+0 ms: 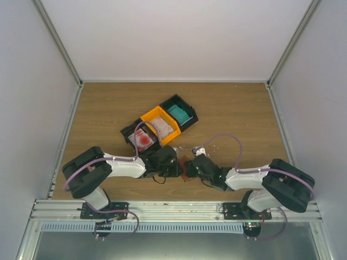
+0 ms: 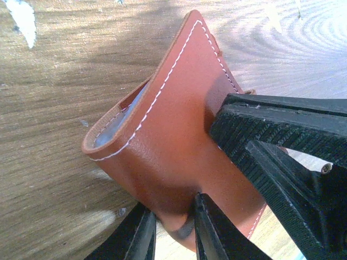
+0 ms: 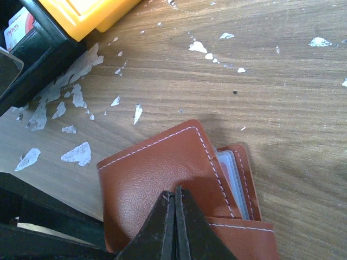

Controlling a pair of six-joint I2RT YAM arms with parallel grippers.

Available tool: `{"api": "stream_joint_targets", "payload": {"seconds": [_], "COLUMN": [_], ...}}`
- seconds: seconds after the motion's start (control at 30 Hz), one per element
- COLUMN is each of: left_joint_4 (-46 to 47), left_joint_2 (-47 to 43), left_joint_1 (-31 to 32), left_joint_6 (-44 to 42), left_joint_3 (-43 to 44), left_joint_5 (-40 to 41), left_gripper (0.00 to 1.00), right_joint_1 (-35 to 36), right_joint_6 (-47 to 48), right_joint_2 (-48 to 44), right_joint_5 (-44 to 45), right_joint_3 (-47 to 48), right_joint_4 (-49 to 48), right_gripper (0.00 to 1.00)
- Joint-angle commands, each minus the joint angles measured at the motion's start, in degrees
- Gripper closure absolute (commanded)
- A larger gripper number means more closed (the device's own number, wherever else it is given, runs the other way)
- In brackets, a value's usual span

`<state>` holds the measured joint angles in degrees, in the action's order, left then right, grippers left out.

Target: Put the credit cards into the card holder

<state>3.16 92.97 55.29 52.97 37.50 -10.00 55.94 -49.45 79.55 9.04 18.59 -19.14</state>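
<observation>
The reddish-brown card holder point(image 1: 186, 168) lies on the wood between my two grippers. In the left wrist view it stands tilted, and its folded lower edge point(image 2: 162, 146) sits pinched between my left gripper's point(image 2: 171, 205) fingers. My right gripper point(image 3: 175, 190) is shut, its tips pressed on the holder's top cover point(image 3: 157, 168). Pale edges of cards or sleeves point(image 3: 232, 179) show in the holder's open side. More credit cards lie in the bins: white ones with a red mark point(image 1: 144, 139), pale ones point(image 1: 162, 127) and teal ones point(image 1: 180, 113).
Three bins stand in a diagonal row behind the grippers: black point(image 1: 132, 133), orange point(image 1: 153, 115), black point(image 1: 184, 103). Small white scraps point(image 3: 76, 154) are scattered over the wood near them. White walls enclose the table on three sides.
</observation>
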Motion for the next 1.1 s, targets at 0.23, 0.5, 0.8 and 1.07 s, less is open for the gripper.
{"api": "stream_joint_targets", "payload": {"seconds": [0.23, 0.5, 0.8, 1.07], "left_joint_4": [-2.70, -2.72, -10.54, -18.68], "left_joint_2": [6.72, 4.37, -8.12, -24.68], "left_joint_1": [-0.31, -0.68, -0.97, -1.41], "left_joint_6": [-1.25, -1.54, -2.78, -3.78], "left_joint_3": [-1.00, -1.27, -0.34, 0.48], "left_joint_5": [2.54, 2.76, 9.38, 20.56], "left_gripper": [0.76, 0.76, 0.57, 0.31], "right_joint_1": [7.43, 4.85, -4.48, -5.84], "right_joint_6": [-7.80, -6.81, 4.07, 7.27], "right_joint_2": [8.45, 0.06, -8.01, -21.61], "right_joint_5": [-13.58, -7.16, 1.74, 11.26], "right_joint_3": [-4.12, 3.58, 23.14, 29.32], "right_joint_4": [18.51, 27.89, 38.81, 52.40], "right_gripper": [1.00, 0.99, 0.65, 0.36]}}
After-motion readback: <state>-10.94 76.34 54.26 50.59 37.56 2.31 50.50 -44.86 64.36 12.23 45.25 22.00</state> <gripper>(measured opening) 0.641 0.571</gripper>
